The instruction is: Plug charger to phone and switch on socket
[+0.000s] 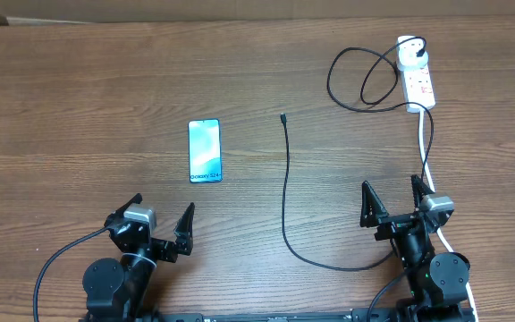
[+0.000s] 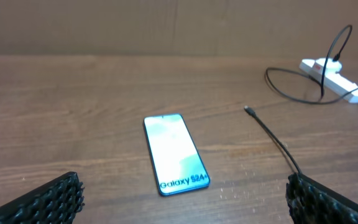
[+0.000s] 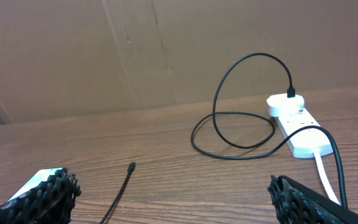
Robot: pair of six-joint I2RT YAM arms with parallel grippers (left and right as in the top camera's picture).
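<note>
The phone lies flat on the table, light blue screen up with "Galaxy" text; it also shows in the left wrist view. The black charger cable runs from its free connector tip down and round, then up to the white plug adapter seated in the white socket strip. The tip shows in the right wrist view, as does the strip. My left gripper is open and empty, near the front edge below the phone. My right gripper is open and empty, near the strip's white lead.
The strip's white lead runs down the right side toward my right arm. A brown cardboard wall stands along the table's far edge. The cable makes loose loops left of the strip.
</note>
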